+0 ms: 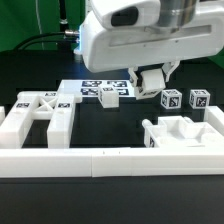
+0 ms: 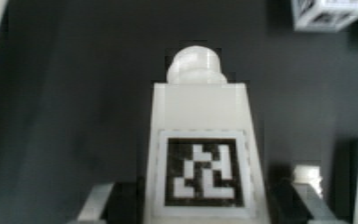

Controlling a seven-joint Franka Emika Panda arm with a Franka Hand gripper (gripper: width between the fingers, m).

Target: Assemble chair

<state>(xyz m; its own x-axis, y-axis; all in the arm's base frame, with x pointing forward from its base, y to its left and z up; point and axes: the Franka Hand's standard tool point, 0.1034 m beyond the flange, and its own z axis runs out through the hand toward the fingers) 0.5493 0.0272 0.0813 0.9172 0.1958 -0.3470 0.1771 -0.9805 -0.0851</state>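
- bench point(image 1: 115, 125): dark top, with a white border rail point(image 1: 100, 165) along the near edge.
- frame panel point(image 1: 40, 115): tagged, lies to the exterior view's left of the marker board point(image 1: 90, 88), closer to the rail.
- boxy part point(image 1: 185, 132): to the right of the marker board, by the rail.
- hand point(image 1: 150, 80): just right of the marker board, clenched on a tapered chair leg point(image 2: 202, 120). The leg's tag faces the wrist camera and its rounded peg end points away.
- tagged cubes point(image 1: 170, 99): a pair to the right of the marker board, beyond the hand.
- small block point(image 1: 110, 97): at the marker board's near edge.

The gripper point(image 2: 208, 195) is clamped on a white chair part point(image 2: 202, 115), with a finger point(image 2: 306, 182) against each side. A black-and-white tag point(image 2: 206, 170) sits between the fingers. The part tapers to a rounded peg point(image 2: 197, 65) ahead of the gripper, over the dark bench point(image 2: 69, 90). A tagged white block point(image 2: 323, 12) lies well beyond.
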